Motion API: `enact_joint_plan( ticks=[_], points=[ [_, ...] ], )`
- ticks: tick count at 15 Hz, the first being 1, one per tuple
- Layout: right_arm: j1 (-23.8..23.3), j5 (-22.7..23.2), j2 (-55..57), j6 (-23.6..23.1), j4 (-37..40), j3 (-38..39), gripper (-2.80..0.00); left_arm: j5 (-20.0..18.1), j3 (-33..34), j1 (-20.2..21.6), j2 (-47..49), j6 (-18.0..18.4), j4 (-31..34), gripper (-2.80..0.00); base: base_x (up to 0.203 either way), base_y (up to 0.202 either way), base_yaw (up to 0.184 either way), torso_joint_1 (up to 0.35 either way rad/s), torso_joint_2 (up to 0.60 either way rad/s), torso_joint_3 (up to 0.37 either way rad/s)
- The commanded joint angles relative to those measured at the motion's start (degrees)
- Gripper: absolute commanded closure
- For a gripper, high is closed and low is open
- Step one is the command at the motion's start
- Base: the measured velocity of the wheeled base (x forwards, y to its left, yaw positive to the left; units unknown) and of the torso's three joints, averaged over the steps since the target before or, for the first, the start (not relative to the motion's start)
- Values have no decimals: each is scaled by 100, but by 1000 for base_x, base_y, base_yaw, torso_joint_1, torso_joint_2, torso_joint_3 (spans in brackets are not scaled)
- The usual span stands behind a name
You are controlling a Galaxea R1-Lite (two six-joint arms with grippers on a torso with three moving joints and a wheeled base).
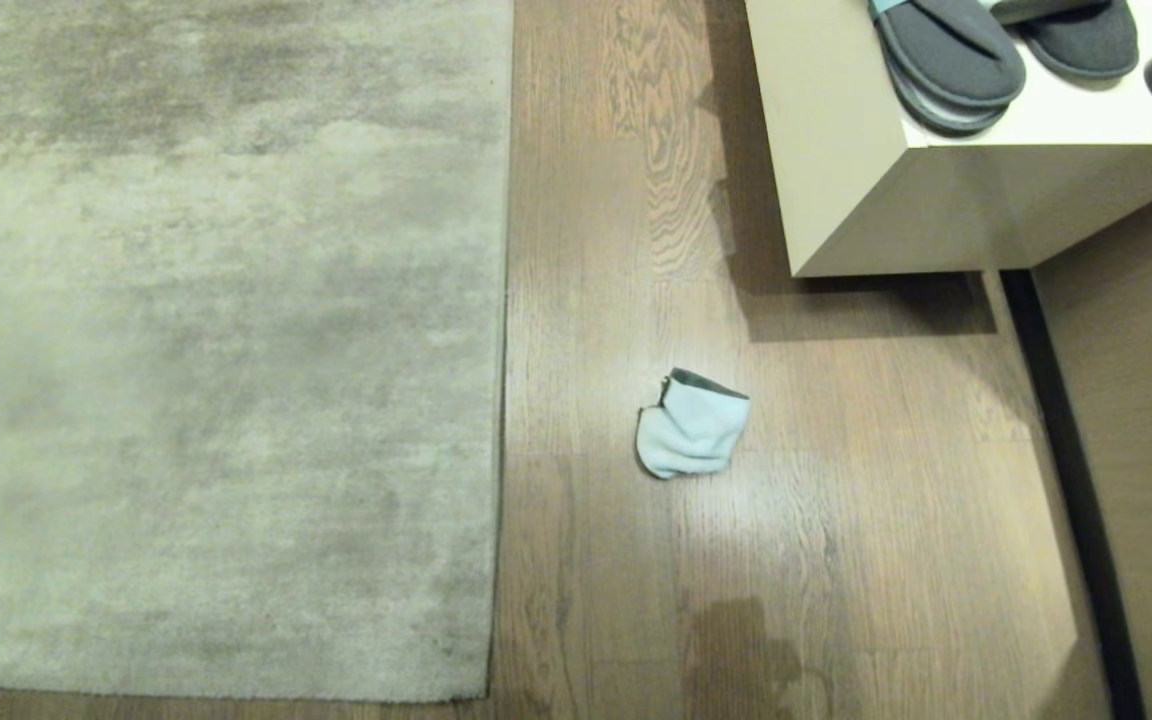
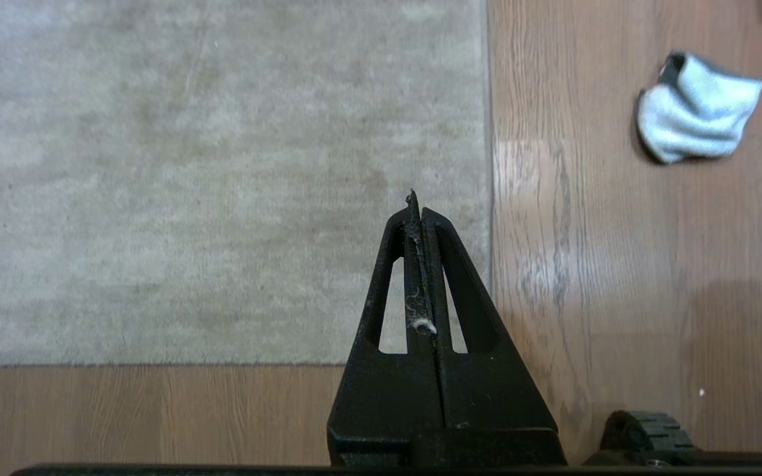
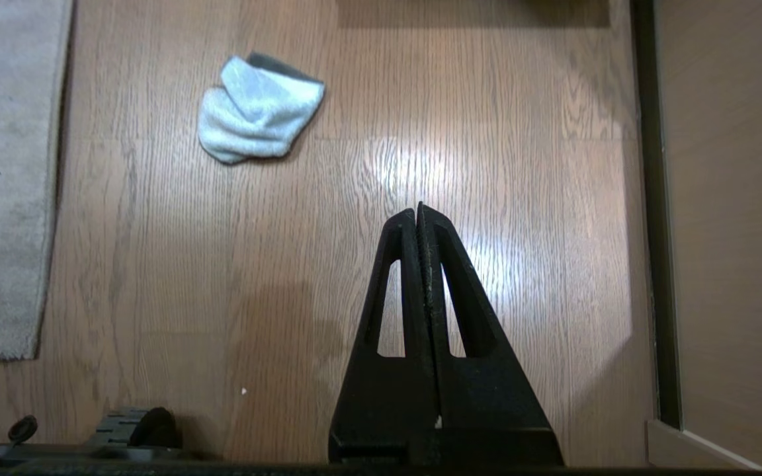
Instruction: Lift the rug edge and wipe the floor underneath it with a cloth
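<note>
A large mottled beige-grey rug point(image 1: 216, 340) lies flat on the wood-plank floor point(image 1: 866, 520); its straight edge point(image 1: 502, 400) runs down the head view to a near corner point(image 1: 488, 695). The pale blue cloth point(image 1: 691, 425) lies crumpled on bare planks a little to the right of that edge. Neither arm shows in the head view. My left gripper point(image 2: 415, 201) hangs shut and empty above the rug, close to the rug's edge point(image 2: 489, 198), with the cloth point(image 2: 695, 109) far off. My right gripper point(image 3: 417, 210) hangs shut and empty over bare floor, the cloth point(image 3: 258, 109) well away from it.
A cream cabinet point(image 1: 856, 190) stands at the back right with grey slippers point(image 1: 946, 60) on top. A dark strip point(image 1: 1071, 470) and a wall panel run along the right. Parts of my base point(image 2: 645, 433) show low in both wrist views.
</note>
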Motion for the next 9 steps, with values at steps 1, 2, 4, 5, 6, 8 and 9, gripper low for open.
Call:
enact_joint_plan(
  ticks=[1,2,4,5,6,8,9],
  points=[
    [-2,4,9,-3,-4,0,0,-2,0,0,4,-10,-2,0,0,0,0,7,2,197],
    [-2,4,9,-3,-4,0,0,-2,0,2,4,-14,-2,0,0,0,0,12,2,198],
    [-2,4,9,-3,-4,0,0,-2,0,2,4,-22,-2,0,0,0,0,1,2,201],
    [-2,4,9,-3,-4,0,0,-2,0,2,4,-22,-2,0,0,0,0,7,6,211],
    [-2,4,9,-3,-4,0,0,33,0,2,4,-22,-2,0,0,0,0,2,2,203],
    [-2,4,9,-3,-4,0,0,40,0,2,4,-31,-2,0,0,0,0,5,4,204],
    [-2,4,9,-3,-4,0,0,33,0,-3,4,-31,-2,0,0,0,0,1,6,201]
  ],
)
